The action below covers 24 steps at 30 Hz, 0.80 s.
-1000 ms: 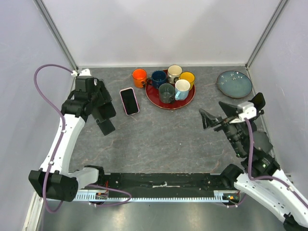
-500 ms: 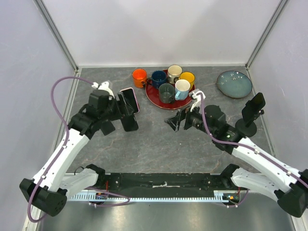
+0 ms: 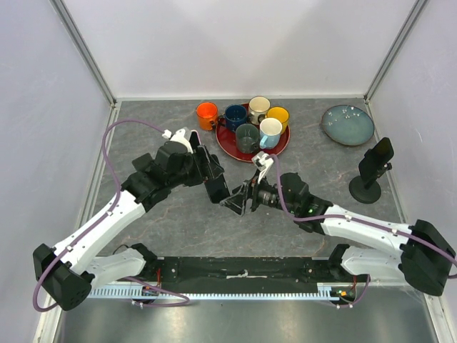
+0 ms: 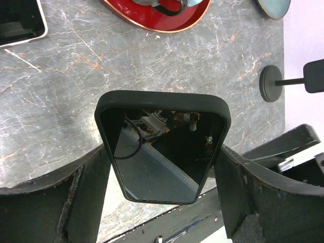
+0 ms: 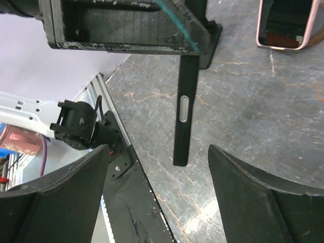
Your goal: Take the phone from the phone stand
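Observation:
My left gripper is shut on a black phone and holds it above the middle of the table. In the left wrist view the phone sits screen-up between my fingers. My right gripper is open, just right of the phone's lower end and not touching it. The right wrist view shows the phone edge-on, hanging from the left gripper, ahead of my wide-open right gripper. The black phone stand stands empty at the right; it also shows in the left wrist view.
A second phone in a pink case lies flat on the table behind the left arm. A red tray with several mugs and an orange mug stand at the back. A blue-grey plate lies at the back right.
My left arm has carried the black phone right and forward to the table's middle. My right arm has swung left, away from the stand, up to the phone.

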Tool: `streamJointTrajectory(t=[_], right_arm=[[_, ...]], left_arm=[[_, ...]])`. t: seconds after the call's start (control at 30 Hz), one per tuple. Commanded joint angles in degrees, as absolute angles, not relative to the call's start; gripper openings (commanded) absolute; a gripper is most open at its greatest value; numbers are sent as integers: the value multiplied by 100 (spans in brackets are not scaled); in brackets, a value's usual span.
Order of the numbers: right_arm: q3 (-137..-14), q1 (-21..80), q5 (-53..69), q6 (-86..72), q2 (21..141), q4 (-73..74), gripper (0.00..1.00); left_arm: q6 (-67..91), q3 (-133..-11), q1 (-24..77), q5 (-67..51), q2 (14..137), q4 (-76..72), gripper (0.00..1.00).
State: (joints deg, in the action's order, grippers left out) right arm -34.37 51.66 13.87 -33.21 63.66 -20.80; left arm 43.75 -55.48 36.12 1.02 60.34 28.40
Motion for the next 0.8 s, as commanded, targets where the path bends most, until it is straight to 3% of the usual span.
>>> streamJointTrajectory(t=[0.0,0.27,0.47,0.5,0.57,0.6,0.7,0.73,0.77], right_arm=[[-3445,5483,1196,-3331,6723,-2944,85],[-3507,5590,923,-3068,7286,-3155,59],[-3498,5581,1028,-2910,7313,-3226,26],[-3481,5581,1028,-2900,7304,-3217,13],[-3419,5581,993,-2909,7242,-3191,0],[-3393,5581,976,-2927,7216,-3182,0],[-3349,5581,897,-2944,7067,-2980,0],[-3331,5572,879,-2970,7006,-2884,0],[-3270,5555,853,-2979,6953,-2822,0]], left_arm=[[4808,-5563,3797,316,6038,2197,2],[4860,-5528,3946,290,6021,2206,2],[4834,-5484,3955,307,6064,2206,2],[4808,-5502,3955,316,6091,2206,2],[4755,-5502,3955,377,6117,2197,7],[4755,-5502,3946,387,6117,2189,10],[4676,-5511,3946,536,6047,2189,33],[4597,-5519,3946,588,5986,2206,49],[4562,-5528,3946,745,5942,2232,57]])
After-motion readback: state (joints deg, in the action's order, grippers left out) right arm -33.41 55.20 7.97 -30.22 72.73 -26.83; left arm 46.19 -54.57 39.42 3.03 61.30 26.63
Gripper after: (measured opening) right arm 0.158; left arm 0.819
